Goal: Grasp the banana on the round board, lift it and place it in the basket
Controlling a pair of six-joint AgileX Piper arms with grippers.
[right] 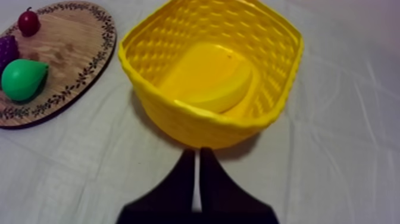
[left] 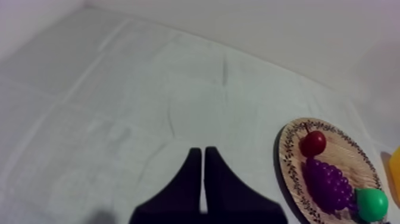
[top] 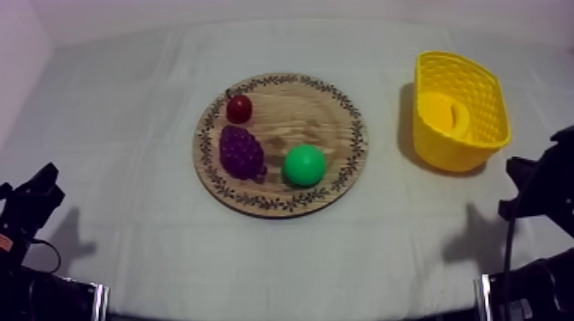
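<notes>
Our left pincer: black fingers pressed together, nothing between them, over the grey-white clothed counter. Our right pincer: same, together and empty, with the yellow plastic lattice basket just ahead at 12 o'clock. We see the curved yellow toy banana lying inside the basket. The round wooden board with patterned rim sits apart at the basket's 9 o'clock. On it: green pear at 5, purple bunch of grapes at 9, small red fruit at 10.
</notes>
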